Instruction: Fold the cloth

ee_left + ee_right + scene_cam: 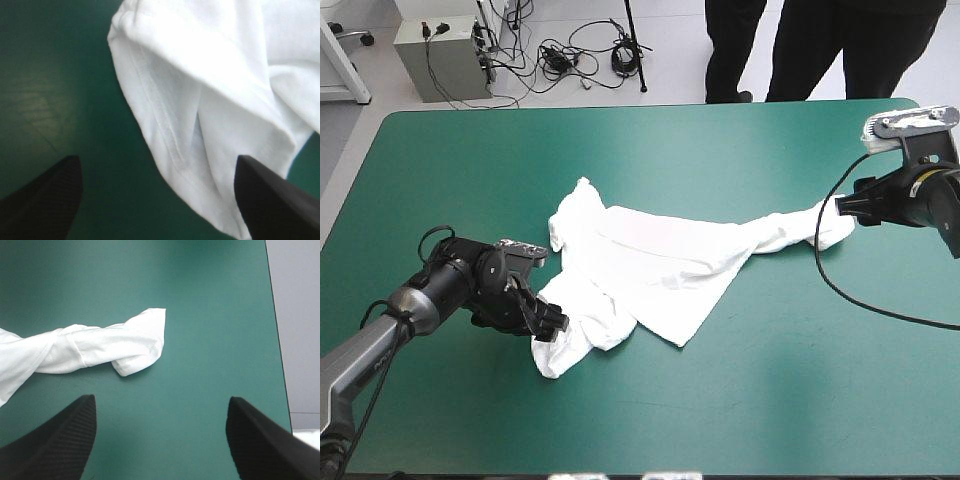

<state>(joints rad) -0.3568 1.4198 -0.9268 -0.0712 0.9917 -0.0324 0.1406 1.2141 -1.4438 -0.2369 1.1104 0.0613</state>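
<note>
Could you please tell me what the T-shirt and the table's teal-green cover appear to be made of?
T-shirt: probably soft knit cotton, matte white; it drapes in folds and shows a stitched hem. Teal-green cover: perhaps a smooth coated mat, semi-matte; it lies flat with a faint light patch.

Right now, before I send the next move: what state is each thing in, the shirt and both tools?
T-shirt: unfolded, loosely spread and wrinkled on the teal-green cover, one end twisted into a strip toward the right tool.
Left tool: open around a hemmed edge at the T-shirt's near-left corner, not clamped.
Right tool: open, holding nothing; the twisted end lies on the cover ahead of it.
</note>
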